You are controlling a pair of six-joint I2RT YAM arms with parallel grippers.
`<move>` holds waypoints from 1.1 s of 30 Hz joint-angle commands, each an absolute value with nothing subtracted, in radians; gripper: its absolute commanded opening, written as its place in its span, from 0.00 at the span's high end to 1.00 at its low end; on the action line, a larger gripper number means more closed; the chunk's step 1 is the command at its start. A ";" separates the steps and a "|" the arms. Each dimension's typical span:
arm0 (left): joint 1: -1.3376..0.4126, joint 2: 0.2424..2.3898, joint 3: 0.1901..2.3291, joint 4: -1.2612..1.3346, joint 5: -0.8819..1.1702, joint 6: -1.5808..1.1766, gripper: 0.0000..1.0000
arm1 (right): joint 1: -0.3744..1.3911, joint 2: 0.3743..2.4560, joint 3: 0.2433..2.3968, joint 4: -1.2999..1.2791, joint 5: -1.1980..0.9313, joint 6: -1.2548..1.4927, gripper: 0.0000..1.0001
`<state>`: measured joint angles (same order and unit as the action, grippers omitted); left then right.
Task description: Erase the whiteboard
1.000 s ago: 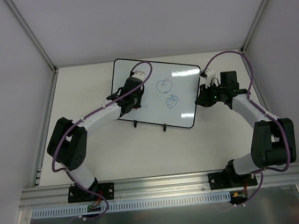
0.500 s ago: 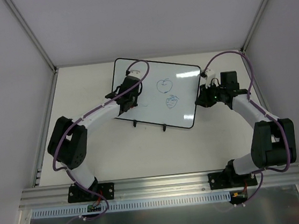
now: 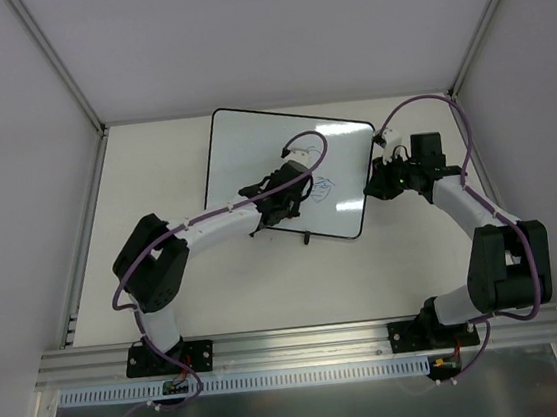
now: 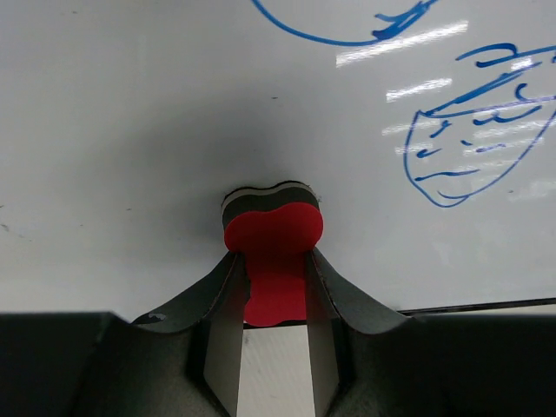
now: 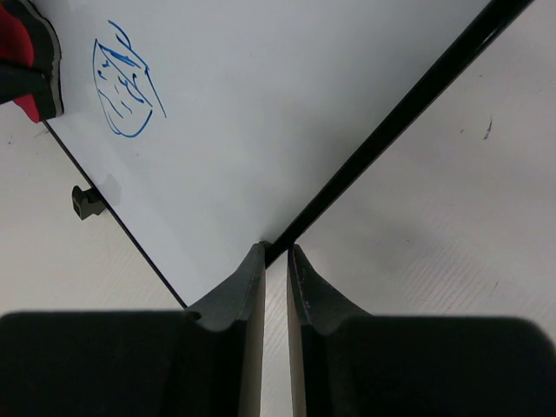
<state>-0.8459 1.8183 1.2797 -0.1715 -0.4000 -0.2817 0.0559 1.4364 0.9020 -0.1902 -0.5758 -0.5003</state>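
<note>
Eraser (image 4: 274, 228) clamped in left end effector (image 4: 273, 271), touching whiteboard (image 4: 130, 130); right end effector (image 5: 276, 254) pinching frame (image 5: 408, 113).

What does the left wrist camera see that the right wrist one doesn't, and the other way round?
Left wrist only: the left jaws up close, clamped on the red eraser, and a second blue curve above. Right wrist only: the right jaws pinching the black frame, and a small black foot. Both: the whiteboard, the eraser, one blue doodle.

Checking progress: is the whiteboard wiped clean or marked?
Marked: blue doodles show on the whiteboard, near the red eraser held in the left pincer.
</note>
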 commanded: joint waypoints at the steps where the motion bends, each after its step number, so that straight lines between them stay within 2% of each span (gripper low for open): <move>1: -0.851 1.865 1.308 -0.169 -0.362 -0.341 1.00 | 0.066 1.430 0.881 -0.186 -0.558 -0.540 0.92; 5: -0.821 1.838 1.305 -0.169 -0.397 -0.316 1.00 | 0.066 1.427 0.879 -0.184 -0.557 -0.540 0.92; 20: -0.519 1.687 1.177 -0.167 -0.429 -0.229 1.00 | 0.066 1.425 0.879 -0.183 -0.555 -0.543 0.92; 28: -0.492 1.701 1.210 -0.164 -0.374 -0.242 1.00 | 0.066 1.420 0.880 -0.184 -0.558 -0.541 0.92; 33: -0.570 1.723 1.284 -0.164 -0.365 -0.250 1.00 | 0.066 1.420 0.882 -0.183 -0.561 -0.538 0.92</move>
